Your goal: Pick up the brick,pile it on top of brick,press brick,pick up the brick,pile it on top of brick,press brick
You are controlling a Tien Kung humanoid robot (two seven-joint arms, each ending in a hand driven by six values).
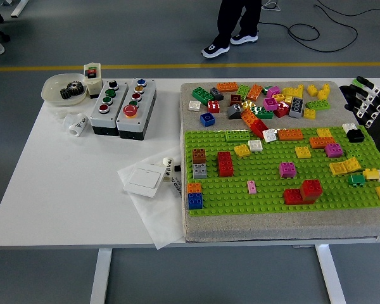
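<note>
A green studded baseplate [266,202] lies on a grey mat at the table's right half, with several bricks pressed onto it: a red stack [225,164], a brown-on-grey stack [199,163], an orange-on-blue stack [195,196], a magenta brick [287,169] and red bricks [303,192]. A heap of loose coloured bricks [266,101] lies on the mat behind the plate. My right hand [369,104] is at the right edge, above the mat's far right corner, fingers spread and holding nothing. My left arm is out of view.
Two grey button boxes [123,104], a white bowl with gears [64,89], a small white cup [76,124] and a white switch on paper [145,180] lie on the table's left half. A person's legs [231,25] walk on the floor beyond the table.
</note>
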